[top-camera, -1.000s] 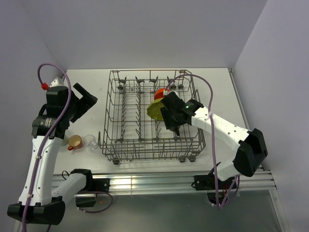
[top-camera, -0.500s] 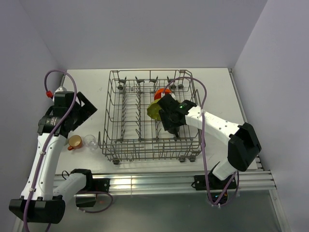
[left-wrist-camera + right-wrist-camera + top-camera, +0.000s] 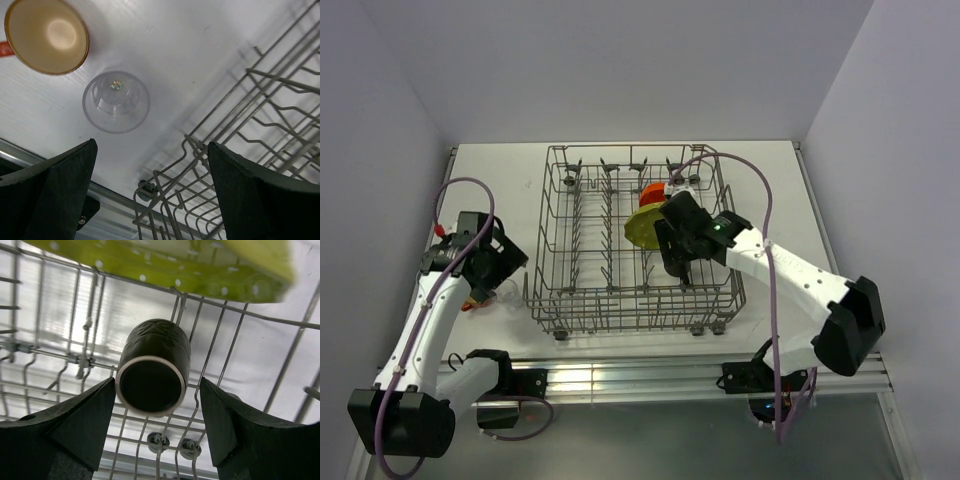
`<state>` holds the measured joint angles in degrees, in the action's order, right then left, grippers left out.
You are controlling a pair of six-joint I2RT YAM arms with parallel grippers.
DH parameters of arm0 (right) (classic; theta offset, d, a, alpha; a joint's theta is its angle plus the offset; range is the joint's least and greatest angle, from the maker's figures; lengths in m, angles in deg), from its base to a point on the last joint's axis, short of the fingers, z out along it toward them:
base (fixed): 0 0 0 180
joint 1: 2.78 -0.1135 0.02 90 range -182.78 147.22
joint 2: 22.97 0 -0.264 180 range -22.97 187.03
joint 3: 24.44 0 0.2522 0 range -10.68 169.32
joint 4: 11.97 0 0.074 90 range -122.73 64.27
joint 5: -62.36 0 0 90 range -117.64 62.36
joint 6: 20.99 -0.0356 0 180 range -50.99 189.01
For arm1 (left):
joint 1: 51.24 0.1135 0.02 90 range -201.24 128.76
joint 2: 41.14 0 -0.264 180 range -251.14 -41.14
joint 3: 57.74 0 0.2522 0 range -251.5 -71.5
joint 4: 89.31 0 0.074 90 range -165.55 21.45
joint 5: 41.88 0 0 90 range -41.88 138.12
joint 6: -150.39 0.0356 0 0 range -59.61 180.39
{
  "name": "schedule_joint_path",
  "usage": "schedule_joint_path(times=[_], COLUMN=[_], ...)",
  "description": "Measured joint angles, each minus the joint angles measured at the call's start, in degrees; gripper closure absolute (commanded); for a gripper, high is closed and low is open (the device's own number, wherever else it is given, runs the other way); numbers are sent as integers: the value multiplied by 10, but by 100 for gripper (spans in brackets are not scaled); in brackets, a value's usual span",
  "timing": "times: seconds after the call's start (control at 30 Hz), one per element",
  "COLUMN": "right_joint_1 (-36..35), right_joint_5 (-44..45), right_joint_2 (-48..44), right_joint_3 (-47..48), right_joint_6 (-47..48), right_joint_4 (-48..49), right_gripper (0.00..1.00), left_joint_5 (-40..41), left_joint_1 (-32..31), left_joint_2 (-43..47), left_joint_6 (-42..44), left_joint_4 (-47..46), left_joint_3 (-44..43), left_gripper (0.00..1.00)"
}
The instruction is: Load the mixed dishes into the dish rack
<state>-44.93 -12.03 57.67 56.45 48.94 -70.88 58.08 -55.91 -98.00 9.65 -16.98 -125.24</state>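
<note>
**Over the rack's right half: mug laid down, R claw slack**

R claw (image 3: 675, 262) hangs low inside the dish rack (image 3: 620, 312), its fingers (image 3: 65, 430) spread either side of the dark brown mug (image 3: 152, 367). Mug lies on its side on the bottom wires, mouth twd the wrist cam. A sliver of gap shows on one side, so I read the claw as released, not clenching; the wires alone seem to carry the mug. Lying btwn wire rows prob. keeps it from rolling. Just beyond it the yellow-green scalloped plate (image 3: 643, 228) stands on edge, propped in the tines, w/ the orange bowl (image 3: 653, 190) farther back. On-edge slots prob. hold them steady & save room.

L claw (image 3: 151, 149) is splayed wide w/ nothing in it, hovering over the desk (image 3: 200, 55) just left of the rack. Below it sit the clear glass (image 3: 116, 101) (mouth up or down, can't tell) & the small orange handled cup (image 3: 46, 35), mouth up. They're close beside each other, not yet loaded. Wide jaws suit the glass's round body, so it's my guess for L's next pick. Risk: glass looks slick & sits near the rack wall, so fingers need room on that side.
</note>
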Motion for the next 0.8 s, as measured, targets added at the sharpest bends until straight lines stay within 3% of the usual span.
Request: schedule_joint_path(times=[0.47,0.7,0.8], right_joint_1=[-2,-6,-7], right_joint_5=[-11,-32,-28], right_joint_2=[-69,-166,-202], right_joint_3=[-31,-31,-14], right_joint_6=[6,3,3], right_joint_4=[23,21,11], right_gripper=[24,25,23], left_joint_5=[-29,-33,-40], left_joint_1=[5,15,23], left_joint_2=[-80,-137,-150], left_joint_6=[-16,-14,-10], left_joint_4=[-50,-84,-97], left_joint_3=[34,43,54], left_gripper=[7,9,15])
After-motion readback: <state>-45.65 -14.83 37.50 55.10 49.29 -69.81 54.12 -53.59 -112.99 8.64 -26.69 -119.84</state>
